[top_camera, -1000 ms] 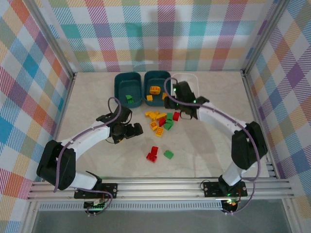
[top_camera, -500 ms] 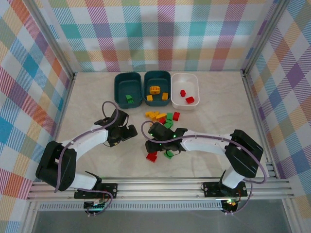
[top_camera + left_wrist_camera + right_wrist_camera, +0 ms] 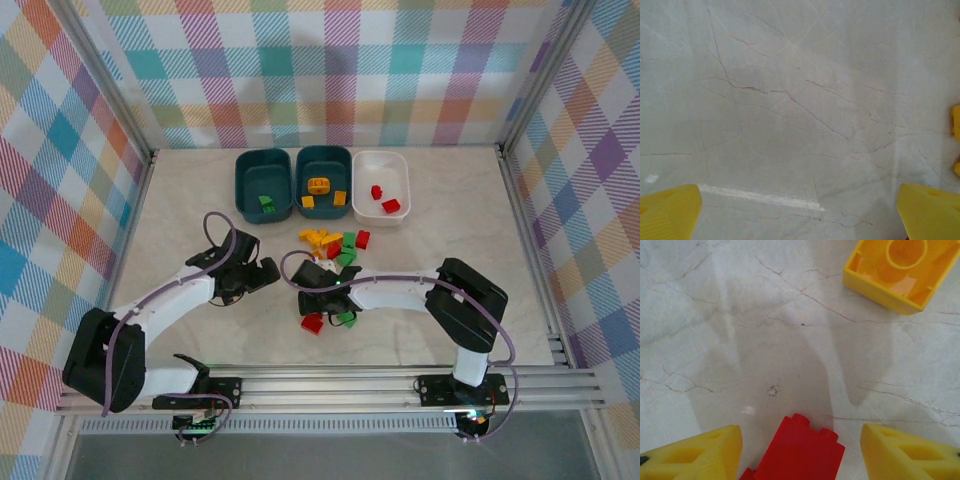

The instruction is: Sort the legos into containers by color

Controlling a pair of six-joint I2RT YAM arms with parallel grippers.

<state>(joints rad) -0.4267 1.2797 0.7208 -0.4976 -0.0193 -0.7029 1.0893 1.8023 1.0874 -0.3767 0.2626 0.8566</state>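
1. The middle teal tub (image 3: 326, 166) stands towards the far side of the table (image 3: 180, 210) and holds a few yellow-orange bricks (image 3: 319, 185).
2. Just left of the middle teal tub is the left teal tub (image 3: 258, 172), with a green brick (image 3: 266, 203) inside. Just right of it is the white tub (image 3: 395, 170), with two red bricks (image 3: 391, 206) inside.
3. A loose pile of bricks (image 3: 335, 245) in yellow, red and green lies on the table just on the near side of the middle teal tub.
4. Beyond that pile, well away from the middle teal tub on its near side, two touching red bricks (image 3: 312, 322) and a lone green brick (image 3: 346, 319) lie side by side.
5. The right gripper (image 3: 801, 460) hangs low over one of the two touching red bricks. Its fingers stand apart on either side with a gap at each, so it grips nothing.
6. In the right wrist view an upturned yellow brick (image 3: 897, 270) lies hollow side up on the table.
7. The left gripper (image 3: 800, 212) is on the near-left side of the middle teal tub. Its fingers are spread wide over bare table and hold nothing.
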